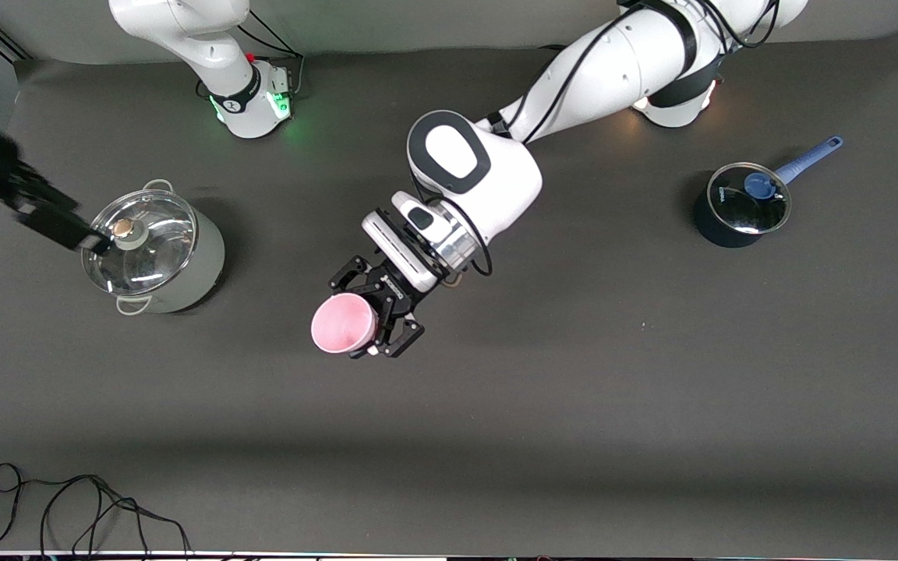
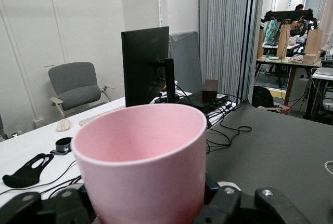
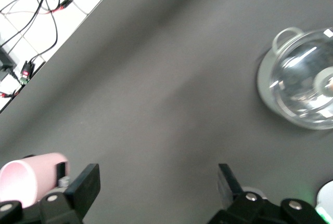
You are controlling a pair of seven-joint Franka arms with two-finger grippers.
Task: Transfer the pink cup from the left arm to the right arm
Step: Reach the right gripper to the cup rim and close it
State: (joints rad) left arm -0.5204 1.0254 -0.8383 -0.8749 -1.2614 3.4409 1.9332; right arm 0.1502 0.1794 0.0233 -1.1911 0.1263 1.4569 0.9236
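The left gripper (image 1: 377, 315) squeezes the pink cup (image 1: 342, 322) above the table's middle. The right gripper (image 1: 67, 226), fingers spread wide, hangs over the big pot (image 1: 154, 251).

The pink cup (image 1: 343, 323) is a small, plain, pale-pink tapered tumbler with no handle. It is held up over the middle of the bench, clamped at its lower body between the jaws of the left gripper (image 1: 377, 310), tipped so its open, empty mouth faces the front camera.
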